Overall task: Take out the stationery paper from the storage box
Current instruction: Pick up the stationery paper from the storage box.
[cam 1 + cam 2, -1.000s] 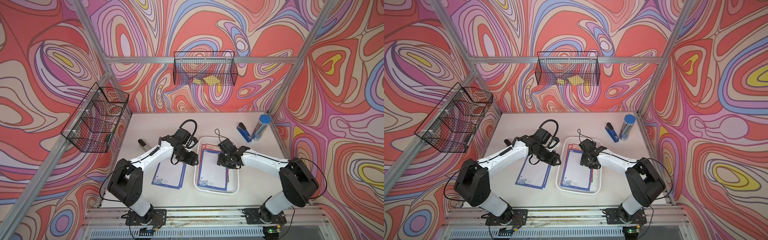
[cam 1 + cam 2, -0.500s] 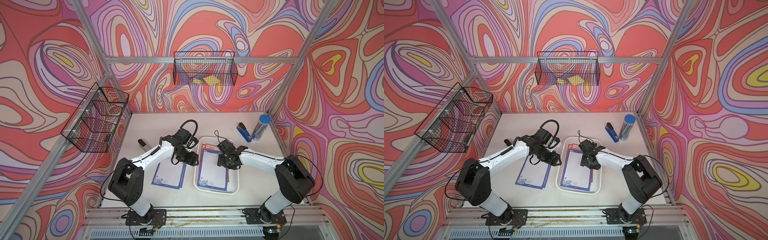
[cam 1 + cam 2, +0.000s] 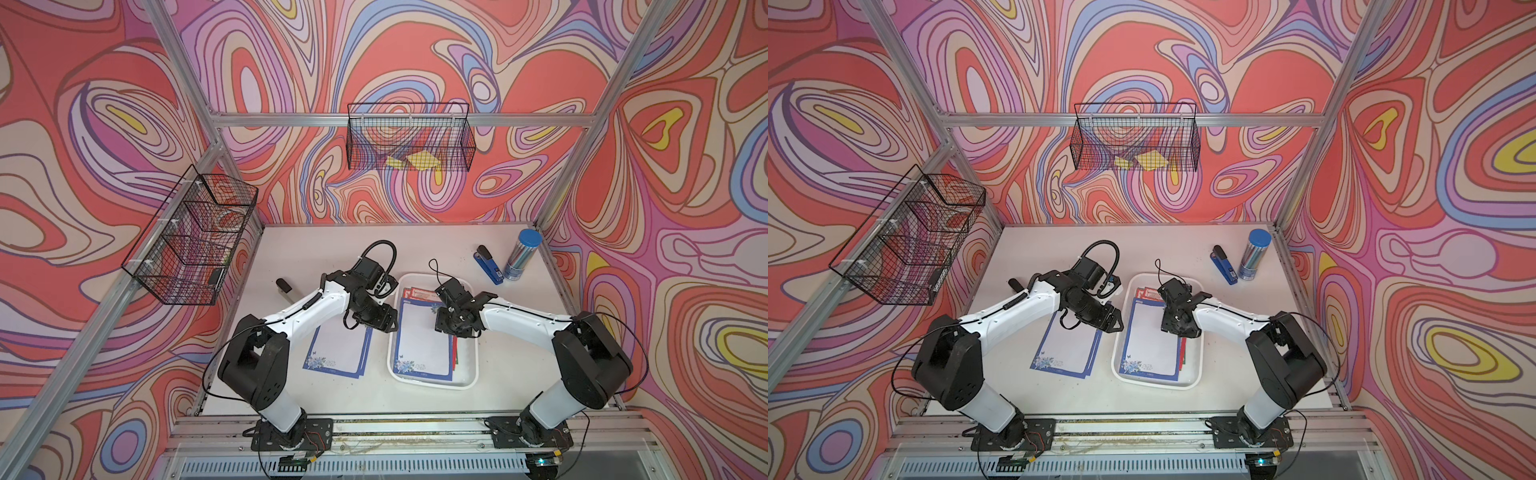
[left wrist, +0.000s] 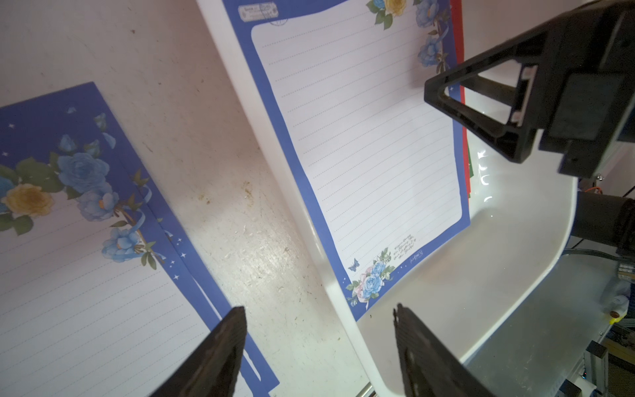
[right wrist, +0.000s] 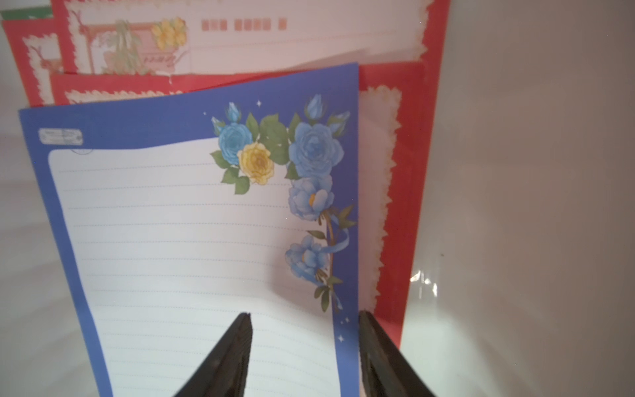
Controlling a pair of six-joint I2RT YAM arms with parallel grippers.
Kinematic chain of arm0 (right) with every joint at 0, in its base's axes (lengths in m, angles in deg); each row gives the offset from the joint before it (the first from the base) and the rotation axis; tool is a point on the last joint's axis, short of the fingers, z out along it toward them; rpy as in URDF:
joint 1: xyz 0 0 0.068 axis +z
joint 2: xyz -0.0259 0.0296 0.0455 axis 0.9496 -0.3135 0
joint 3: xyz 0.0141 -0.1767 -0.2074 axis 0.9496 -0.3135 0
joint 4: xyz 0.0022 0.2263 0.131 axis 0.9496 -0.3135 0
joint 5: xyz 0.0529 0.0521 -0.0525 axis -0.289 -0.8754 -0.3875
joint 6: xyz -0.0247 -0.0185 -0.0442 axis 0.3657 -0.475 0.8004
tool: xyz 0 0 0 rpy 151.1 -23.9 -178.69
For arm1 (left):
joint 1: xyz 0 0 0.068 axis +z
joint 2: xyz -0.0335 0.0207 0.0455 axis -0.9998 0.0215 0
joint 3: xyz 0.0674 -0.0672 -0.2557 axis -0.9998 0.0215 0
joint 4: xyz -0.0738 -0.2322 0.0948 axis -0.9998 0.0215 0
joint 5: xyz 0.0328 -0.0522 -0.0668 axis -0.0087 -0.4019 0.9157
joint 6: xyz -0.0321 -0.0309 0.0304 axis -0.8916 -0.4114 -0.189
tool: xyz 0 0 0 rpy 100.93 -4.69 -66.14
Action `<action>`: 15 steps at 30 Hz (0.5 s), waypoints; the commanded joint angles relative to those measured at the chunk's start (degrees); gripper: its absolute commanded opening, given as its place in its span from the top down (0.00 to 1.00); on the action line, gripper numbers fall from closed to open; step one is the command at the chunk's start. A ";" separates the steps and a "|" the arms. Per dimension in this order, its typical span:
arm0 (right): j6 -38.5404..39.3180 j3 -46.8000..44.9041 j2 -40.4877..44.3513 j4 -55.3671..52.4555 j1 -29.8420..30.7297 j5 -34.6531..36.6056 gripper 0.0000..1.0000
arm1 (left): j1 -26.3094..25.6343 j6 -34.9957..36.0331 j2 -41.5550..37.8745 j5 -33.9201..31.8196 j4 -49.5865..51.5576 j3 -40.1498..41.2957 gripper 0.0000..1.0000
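Both jaw pairs apart: right gripper (image 5: 305,314) straddles blue-bordered lined paper sheet (image 5: 192,240) edge inside shallow white plastic tray (image 3: 467,357); left gripper (image 4: 319,309) hovers over tray rim.

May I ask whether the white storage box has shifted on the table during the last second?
No. In a top view the storage box lies where it did, its far corner as near the blue stapler as before.

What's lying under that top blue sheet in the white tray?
Under the blue-bordered sheet in the white tray, red-bordered sheets stick out, plus a green edge. How many more lie beneath is covered.
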 commanded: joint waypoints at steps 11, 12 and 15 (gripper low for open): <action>2.78 -2.30 0.42 2.64 -1.98 -3.26 0.43 | -0.60 0.85 1.58 -0.13 2.28 -1.52 0.28; 3.04 -2.28 0.28 2.64 -2.05 -3.34 0.43 | -0.64 0.93 1.60 -0.24 2.30 -1.54 0.28; 3.58 -2.41 0.04 2.89 -2.49 -4.07 0.42 | -0.73 0.85 1.52 -0.23 2.22 -1.43 0.28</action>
